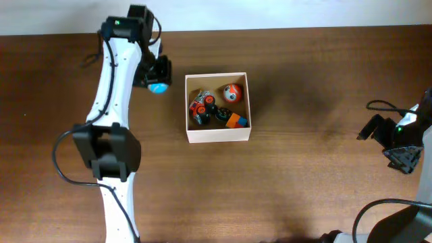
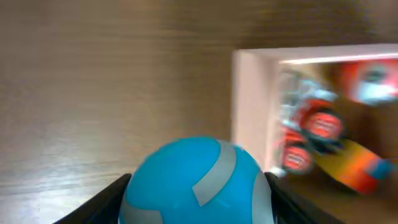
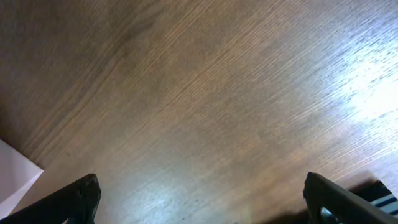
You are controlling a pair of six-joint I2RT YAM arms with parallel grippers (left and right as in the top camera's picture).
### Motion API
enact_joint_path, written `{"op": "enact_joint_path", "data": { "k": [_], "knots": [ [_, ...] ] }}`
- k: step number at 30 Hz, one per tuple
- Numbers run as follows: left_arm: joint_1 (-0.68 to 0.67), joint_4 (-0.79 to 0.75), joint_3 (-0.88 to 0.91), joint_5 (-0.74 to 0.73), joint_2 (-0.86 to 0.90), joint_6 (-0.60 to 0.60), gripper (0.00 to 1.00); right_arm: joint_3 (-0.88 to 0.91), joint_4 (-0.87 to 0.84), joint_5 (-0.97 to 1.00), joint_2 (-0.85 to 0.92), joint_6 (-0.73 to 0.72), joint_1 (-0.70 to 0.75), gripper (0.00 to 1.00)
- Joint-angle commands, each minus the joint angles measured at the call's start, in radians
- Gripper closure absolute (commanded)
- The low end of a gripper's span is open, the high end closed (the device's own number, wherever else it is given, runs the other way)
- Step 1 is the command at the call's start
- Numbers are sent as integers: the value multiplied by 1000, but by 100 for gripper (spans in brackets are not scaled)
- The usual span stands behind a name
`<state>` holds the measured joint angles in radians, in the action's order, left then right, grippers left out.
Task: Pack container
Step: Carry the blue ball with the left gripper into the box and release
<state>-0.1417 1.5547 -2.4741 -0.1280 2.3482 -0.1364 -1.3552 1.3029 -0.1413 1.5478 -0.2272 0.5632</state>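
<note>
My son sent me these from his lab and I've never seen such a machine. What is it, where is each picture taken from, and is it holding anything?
These are two robot arms at a brown wooden table. One picture looks down from above; the other two come from cameras on each wrist. The left pincer grips a blue ball with grey stripes, just outside the square white-walled cardboard box. Inside lie an orange-and-white ball, a red-wheeled toy car and an orange-and-blue block. The right pincer is open and empty.
</note>
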Motion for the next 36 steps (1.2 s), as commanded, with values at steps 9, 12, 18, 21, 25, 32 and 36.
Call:
{"op": "enact_joint_path", "data": {
  "k": [9,12,18,21,25,32,36],
  "knots": [
    [-214,34,-94,-34,2,63,23,-1,-2,-6,3,10,7,1],
    [-239,24,-94,-5,2,63,16,-1,-2,-6,3,10,7,1],
    [-243,16,-94,-6,2,63,1,-1,-2,-6,3,10,7,1],
    [-241,16,-95,-5,2,63,1,-1,-2,-6,3,10,7,1],
    [-241,17,-95,-6,2,63,1,-1,-2,-6,3,10,7,1],
    [-242,17,-94,-6,2,63,1,-1,-2,-6,3,10,7,1],
    [-242,17,-94,-6,2,63,1,-1,-2,-6,3,10,7,1]
  ]
}}
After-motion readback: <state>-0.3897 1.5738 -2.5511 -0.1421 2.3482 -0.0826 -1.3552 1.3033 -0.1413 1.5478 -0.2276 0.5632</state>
